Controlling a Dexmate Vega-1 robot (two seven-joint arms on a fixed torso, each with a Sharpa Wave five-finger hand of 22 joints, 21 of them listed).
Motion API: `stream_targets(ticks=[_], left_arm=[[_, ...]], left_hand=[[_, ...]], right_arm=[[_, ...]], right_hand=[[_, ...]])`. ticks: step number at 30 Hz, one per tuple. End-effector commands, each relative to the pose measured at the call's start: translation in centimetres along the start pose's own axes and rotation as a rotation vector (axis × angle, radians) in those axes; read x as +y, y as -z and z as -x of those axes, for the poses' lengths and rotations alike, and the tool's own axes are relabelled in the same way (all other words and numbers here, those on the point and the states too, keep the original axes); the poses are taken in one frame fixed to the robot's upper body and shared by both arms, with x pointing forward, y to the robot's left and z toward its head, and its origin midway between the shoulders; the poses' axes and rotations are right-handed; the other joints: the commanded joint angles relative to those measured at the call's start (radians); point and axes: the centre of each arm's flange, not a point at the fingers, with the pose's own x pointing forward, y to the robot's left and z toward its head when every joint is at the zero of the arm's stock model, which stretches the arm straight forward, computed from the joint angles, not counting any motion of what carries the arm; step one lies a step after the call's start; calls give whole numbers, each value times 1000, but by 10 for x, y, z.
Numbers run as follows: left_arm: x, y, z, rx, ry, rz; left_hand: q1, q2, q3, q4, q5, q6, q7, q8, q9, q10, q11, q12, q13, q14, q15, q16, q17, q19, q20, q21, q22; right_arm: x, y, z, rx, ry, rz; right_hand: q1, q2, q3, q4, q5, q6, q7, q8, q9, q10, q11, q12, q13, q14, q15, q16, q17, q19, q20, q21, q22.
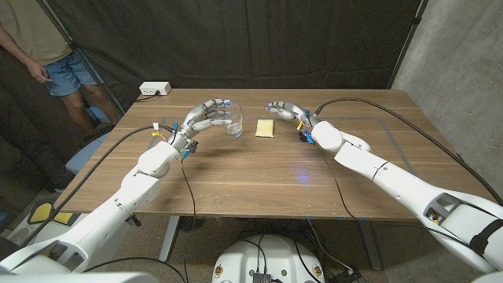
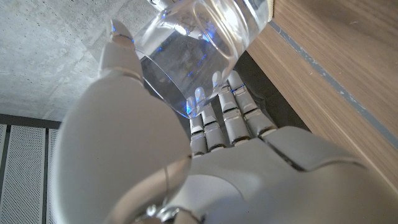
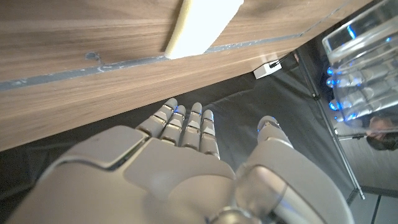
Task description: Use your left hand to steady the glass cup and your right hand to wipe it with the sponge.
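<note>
A clear glass cup [image 1: 235, 125] is held up above the wooden table [image 1: 259, 169], left of centre at the back. My left hand [image 1: 204, 116] wraps it from the left, its fingers curled round the far side. In the left wrist view the glass cup [image 2: 199, 43] sits between the thumb [image 2: 119, 53] and the fingers [image 2: 231, 109]. A flat yellow sponge [image 1: 266, 128] lies just right of the cup. My right hand [image 1: 286, 110] hovers right of the sponge with its fingers apart, holding nothing. The sponge [image 3: 202, 28] lies ahead of its fingers [image 3: 186, 127].
A white power box [image 1: 155, 89] sits at the table's back left corner. A person [image 1: 49, 47] stands beyond the table's left end. Grey tape lines [image 1: 393, 135] mark the tabletop. Black cables run along both arms. A dark curtain hangs behind.
</note>
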Motion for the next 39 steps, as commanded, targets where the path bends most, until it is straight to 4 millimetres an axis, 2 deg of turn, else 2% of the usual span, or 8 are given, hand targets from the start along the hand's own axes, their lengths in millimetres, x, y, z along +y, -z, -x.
stream_targets(ticks=[1,11,21,25,39], left_arm=[[4,-3,7,7,-15,-6],[4,-3,9,15,-17,2],[4,0,6,23,-12,12],[4,2,4,23,-9,17],[6,6,-1,31,-15,25]], left_hand=[[196,183,37,32,4,80,-70,127,16,127,-115,30,46,135,-281,76,240,-7,2,10,1],[201,188,39,34,4,77,-68,133,17,126,-115,33,55,134,-281,70,254,-12,3,20,1],[204,192,41,37,5,76,-68,138,16,125,-112,37,64,136,-280,66,269,-19,3,29,1],[204,195,43,39,5,77,-67,140,15,122,-111,37,67,135,-280,62,272,-20,3,33,1],[200,198,45,44,6,77,-67,144,9,122,-110,41,77,139,-279,47,281,-26,2,45,-1]], right_arm=[[13,-11,-14,-10,-91,161],[24,-16,-26,0,-155,314],[29,-18,-37,24,-214,421],[29,-19,-40,29,-222,449],[38,-21,-53,52,-253,582]], right_hand=[[21,1,6,-12,7,-8,-2,-6,4,-15,-2,-6,2,-14,3,-3,3,-1,6,-1,2],[37,-1,7,-26,5,-38,-12,-12,5,-49,-12,-14,3,-36,1,-6,3,-15,18,-7,2],[49,-8,4,-39,3,-100,-9,-19,6,-106,-20,-22,4,-69,0,-7,4,-29,32,-12,2],[52,-10,3,-42,3,-129,-18,-22,6,-129,-23,-24,4,-77,-7,-5,4,-33,35,-14,2],[57,-6,3,-43,3,-143,-21,-18,7,-137,-29,-18,4,-77,-13,0,4,-29,30,-11,2]])
